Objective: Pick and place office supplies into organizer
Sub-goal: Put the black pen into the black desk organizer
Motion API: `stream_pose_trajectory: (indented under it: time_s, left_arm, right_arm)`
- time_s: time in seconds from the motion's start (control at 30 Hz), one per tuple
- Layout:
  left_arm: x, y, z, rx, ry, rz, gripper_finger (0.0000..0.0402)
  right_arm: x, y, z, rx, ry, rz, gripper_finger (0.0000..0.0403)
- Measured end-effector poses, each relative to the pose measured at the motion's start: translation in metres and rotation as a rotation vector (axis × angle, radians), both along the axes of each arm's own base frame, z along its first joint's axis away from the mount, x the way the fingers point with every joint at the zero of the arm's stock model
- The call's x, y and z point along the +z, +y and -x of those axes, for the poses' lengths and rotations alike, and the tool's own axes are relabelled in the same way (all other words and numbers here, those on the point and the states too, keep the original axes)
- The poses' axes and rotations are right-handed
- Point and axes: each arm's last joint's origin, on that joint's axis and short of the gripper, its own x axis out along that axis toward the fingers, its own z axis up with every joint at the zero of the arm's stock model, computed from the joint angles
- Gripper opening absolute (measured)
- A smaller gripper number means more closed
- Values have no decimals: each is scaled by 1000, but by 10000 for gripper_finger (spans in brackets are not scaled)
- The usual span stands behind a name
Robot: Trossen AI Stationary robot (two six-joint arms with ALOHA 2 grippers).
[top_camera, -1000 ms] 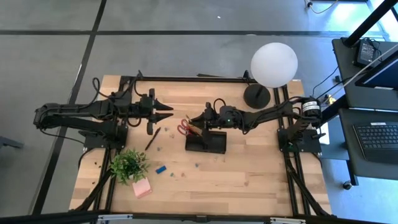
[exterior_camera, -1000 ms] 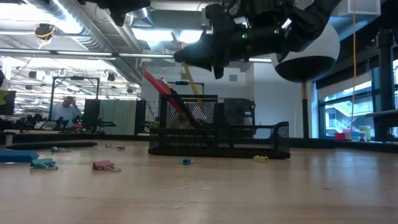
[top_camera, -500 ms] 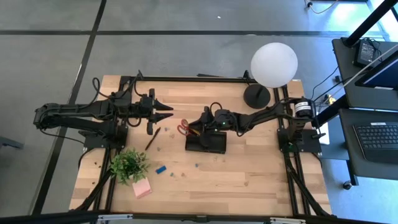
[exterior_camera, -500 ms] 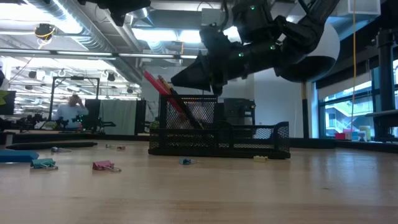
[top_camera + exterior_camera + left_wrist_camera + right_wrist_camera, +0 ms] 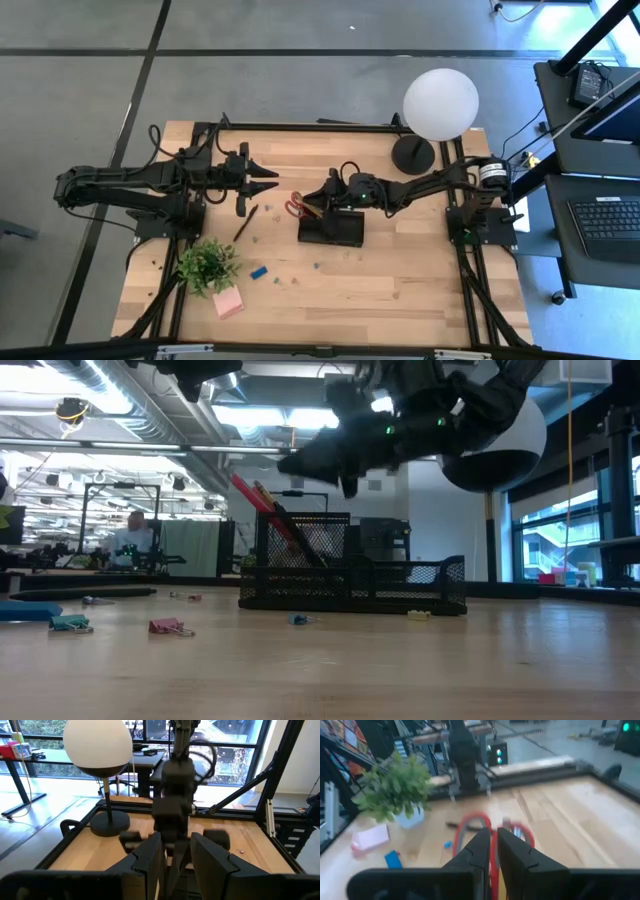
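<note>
The black mesh organizer stands mid-table. Red-handled scissors stand blades down in its tall left compartment, and their handles lean out toward the table's left. My right gripper hovers shut just above that compartment with nothing in it. My left gripper waits open at the table's left, raised and pointing at the organizer. A dark pen, a blue eraser and a pink pad lie on the table.
A potted plant stands near the left front, beside the pad. The lamp's round base and white globe are at the far right. Small clips are scattered in front of the organizer.
My right gripper has dipped toward the organizer's tall compartment and come back up. The pale pencil that slanted below its fingers a second ago no longer shows there.
</note>
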Motion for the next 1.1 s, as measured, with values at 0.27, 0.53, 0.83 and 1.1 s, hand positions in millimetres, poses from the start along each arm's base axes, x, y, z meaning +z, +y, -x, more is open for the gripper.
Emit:
stream_pose_trajectory:
  time_s: [0.27,0.53,0.83,1.1]
  left_arm:
    - [0,0,0,0,-2,0,102]
    - [0,0,0,19,-9,61,108]
    - [-11,4,6,191,217,202,138]
    - [-10,6,9,399,549,380,141]
  right_arm:
    - [53,1,25,22,-22,69,45]
    - [75,-1,54,-10,104,55,129]
    - [79,-3,80,-51,274,12,176]
    - [81,-7,87,-56,316,38,178]
